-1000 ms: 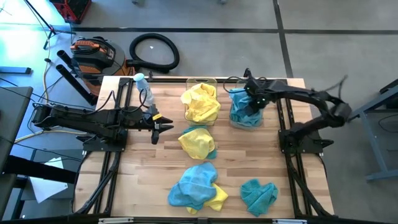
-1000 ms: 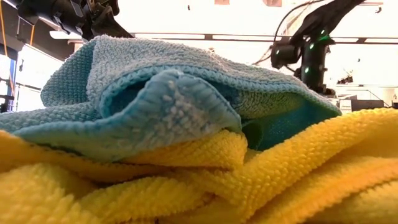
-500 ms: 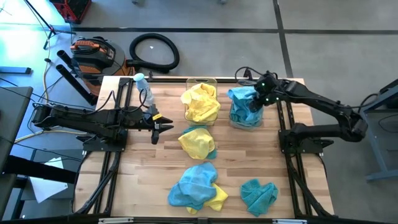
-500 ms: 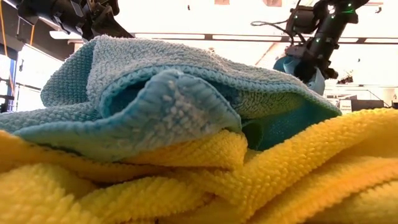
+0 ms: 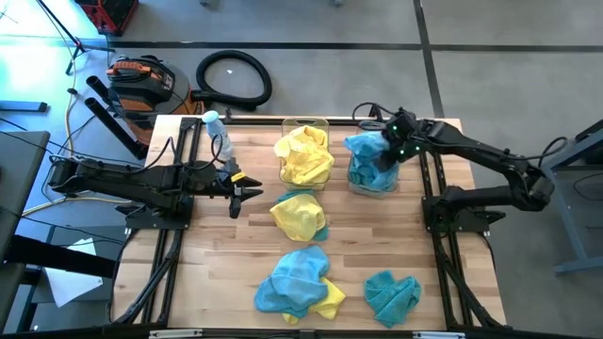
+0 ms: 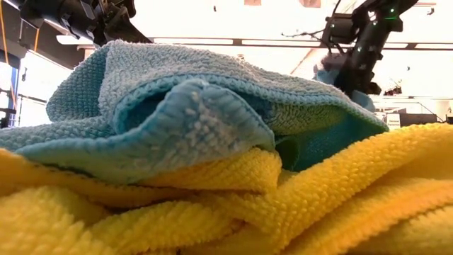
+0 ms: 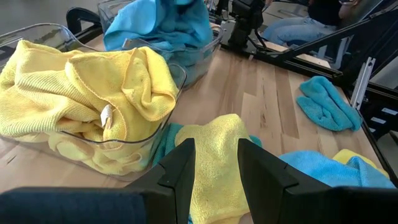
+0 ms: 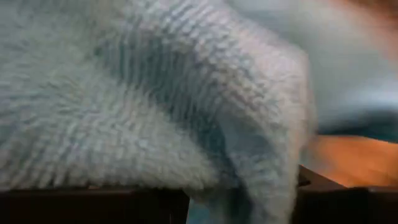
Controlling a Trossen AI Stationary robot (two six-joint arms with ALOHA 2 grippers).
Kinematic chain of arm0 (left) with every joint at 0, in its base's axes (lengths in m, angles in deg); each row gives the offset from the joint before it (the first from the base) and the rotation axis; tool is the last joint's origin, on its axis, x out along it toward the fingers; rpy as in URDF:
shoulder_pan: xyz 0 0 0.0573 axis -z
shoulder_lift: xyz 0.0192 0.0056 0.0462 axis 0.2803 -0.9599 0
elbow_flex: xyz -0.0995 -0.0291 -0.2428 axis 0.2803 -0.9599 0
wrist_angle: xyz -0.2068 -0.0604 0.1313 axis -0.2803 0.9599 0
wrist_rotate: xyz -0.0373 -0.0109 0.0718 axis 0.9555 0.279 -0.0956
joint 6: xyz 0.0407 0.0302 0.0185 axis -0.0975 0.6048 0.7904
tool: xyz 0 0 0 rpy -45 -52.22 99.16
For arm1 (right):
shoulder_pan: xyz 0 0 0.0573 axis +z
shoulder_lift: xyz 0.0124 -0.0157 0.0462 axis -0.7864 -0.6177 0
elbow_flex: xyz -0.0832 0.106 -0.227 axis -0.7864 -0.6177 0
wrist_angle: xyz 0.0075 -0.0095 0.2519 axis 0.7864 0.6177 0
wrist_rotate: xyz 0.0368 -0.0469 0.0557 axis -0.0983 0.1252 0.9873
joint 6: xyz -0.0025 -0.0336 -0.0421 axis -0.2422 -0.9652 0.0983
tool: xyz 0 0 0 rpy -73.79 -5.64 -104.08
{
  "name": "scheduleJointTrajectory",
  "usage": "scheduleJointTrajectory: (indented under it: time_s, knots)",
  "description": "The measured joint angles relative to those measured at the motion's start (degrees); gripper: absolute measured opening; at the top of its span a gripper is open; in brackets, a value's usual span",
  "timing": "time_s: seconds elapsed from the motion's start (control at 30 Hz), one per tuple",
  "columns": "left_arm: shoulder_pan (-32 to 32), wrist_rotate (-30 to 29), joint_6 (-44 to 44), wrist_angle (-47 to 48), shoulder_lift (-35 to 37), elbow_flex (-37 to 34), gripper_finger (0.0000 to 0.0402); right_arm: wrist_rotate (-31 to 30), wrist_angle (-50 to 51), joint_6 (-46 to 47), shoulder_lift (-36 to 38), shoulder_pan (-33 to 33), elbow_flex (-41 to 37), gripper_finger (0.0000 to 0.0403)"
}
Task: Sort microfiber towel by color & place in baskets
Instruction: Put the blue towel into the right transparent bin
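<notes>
Right gripper (image 5: pixel 389 153) over blue-towel basket (image 5: pixel 373 185); left gripper (image 5: pixel 247 193) parked beside table edge.

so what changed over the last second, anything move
The right gripper was low in the blue-filled basket a second ago; its arm has since drawn back and lifted, and it now sits at the top of the blue towels heaped there. Whether it grips one cannot be told. The left gripper, open beside the yellow-filled basket, and the loose towels on the table did not move.
</notes>
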Motion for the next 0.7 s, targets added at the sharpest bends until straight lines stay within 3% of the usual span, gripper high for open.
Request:
scheduleJointTrajectory:
  time_s: [0.03,0.13,0.17,0.27,0.3,0.37,0.4,0.47,0.5,0.6,0.63,0.7]
  knots:
    - [0.0,0.02,0.0,0.0,-0.01,0.0,0.011,1.96,-0.52,-0.6,0.02,0.0,0.0,0.0138]
    - [0.0,0.01,0.0,-0.02,0.0,0.0,0.011,-13.43,0.37,7.34,0.09,-0.08,0.39,0.0138]
    - [0.0,0.0,0.0,-0.02,-0.01,0.0,0.011,-14.89,0.52,6.8,0.09,0.29,0.19,0.0138]
    - [0.0,0.0,0.02,0.0,-0.01,0.0,0.011,-1.43,0.03,0.39,0.0,1.21,0.06,0.0138]
    - [0.0,0.01,0.02,0.0,-0.01,0.0,0.011,-2.96,0.38,1.41,0.03,1.22,0.31,0.0138]
    - [0.0,0.0,0.0,0.0,-0.01,0.0,0.011,-12.61,0.96,5.6,0.09,0.68,0.61,0.0138]
    - [0.0,0.02,0.0,0.0,-0.01,0.0,0.011,-13.29,1.33,5.32,0.09,0.68,0.54,0.0138]
    - [0.0,0.0,0.0,0.02,-0.01,0.0,0.011,-5.4,-0.03,0.23,0.04,1.17,0.39,0.0138]
    - [0.0,0.02,0.02,0.01,-0.01,0.0,0.011,-4.64,-0.44,-0.41,0.02,1.33,0.41,0.0137]
    - [0.0,0.02,-0.02,0.0,-0.03,0.0,0.011,-16.84,0.09,7.28,0.09,1.05,0.2,0.0134]
    - [0.0,0.02,-0.01,-0.01,-0.01,0.0,0.011,-13.83,-0.73,5.81,0.11,1.46,-0.13,0.0134]
    - [0.0,0.02,0.02,0.04,-0.04,0.0,0.011,-1.16,-2.18,0.03,0.01,2.19,-0.3,0.0134]
